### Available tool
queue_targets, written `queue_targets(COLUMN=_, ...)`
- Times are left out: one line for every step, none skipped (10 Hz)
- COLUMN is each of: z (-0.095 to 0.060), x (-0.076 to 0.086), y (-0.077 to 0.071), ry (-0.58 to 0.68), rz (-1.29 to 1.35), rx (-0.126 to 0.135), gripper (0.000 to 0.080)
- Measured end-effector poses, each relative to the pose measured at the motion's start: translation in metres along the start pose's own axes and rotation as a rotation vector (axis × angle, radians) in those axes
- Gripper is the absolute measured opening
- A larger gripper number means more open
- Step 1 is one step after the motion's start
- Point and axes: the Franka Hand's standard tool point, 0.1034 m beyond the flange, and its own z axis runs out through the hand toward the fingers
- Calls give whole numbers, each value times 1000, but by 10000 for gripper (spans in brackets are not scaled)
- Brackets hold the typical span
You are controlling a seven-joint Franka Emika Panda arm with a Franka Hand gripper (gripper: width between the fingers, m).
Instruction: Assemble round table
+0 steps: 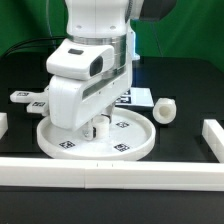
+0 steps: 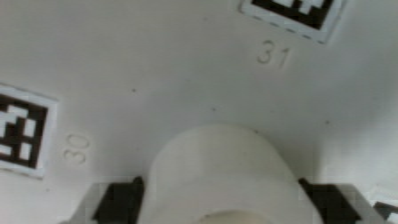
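White plastic disc, rimmed and marker-dotted, lies near centre beneath the gripper. Its dark fingers flank the smooth rounded hub, gripping it. Short cylindrical post lies on its side at right.

I see the black table carrying the rimmed disc at its middle. Reading from the disc, the short post sits at two o'clock and the cross-shaped foot at ten, both apart from it. A long border bar lies at six o'clock, and a shorter bar at three.
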Motion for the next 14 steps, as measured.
queue_targets(z=0, x=0, y=0, ry=0, rz=0, rx=0, gripper=407)
queue_targets(z=0, x=0, y=0, ry=0, rz=0, rx=0, gripper=407)
queue_targets(z=0, x=3, y=0, ry=-3, rz=-10, rx=2, gripper=407)
queue_targets(z=-2, x=15, y=-1, ry=-3, rz=-32, rx=9, gripper=409)
queue_targets(z=-1, x=27, y=-1, ry=0, rz=-49, rx=10, gripper=409)
queue_targets(z=-1, x=35, y=-2, ry=3, rz=-60, rx=6, gripper=409)
queue_targets(z=-1, x=42, y=-4, ry=4, rz=-67, rx=5, gripper=409)
queue_targets(z=-1, x=48, y=-7, ry=6, rz=-78, rx=5, gripper=409)
queue_targets(z=-1, x=54, y=-8, ry=7, rz=-87, rx=4, gripper=409)
queue_targets(z=0, x=59, y=-10, ry=8, rz=-96, rx=4, gripper=409)
queue_targets(z=0, x=64, y=-12, ry=9, rz=-100, rx=4, gripper=409)
queue_targets(z=0, x=67, y=-12, ry=11, rz=-103, rx=2, gripper=409)
queue_targets(z=0, x=73, y=-12, ry=13, rz=-95, rx=0, gripper=409)
queue_targets(z=0, x=80, y=-13, ry=15, rz=-90, rx=-2, gripper=409)
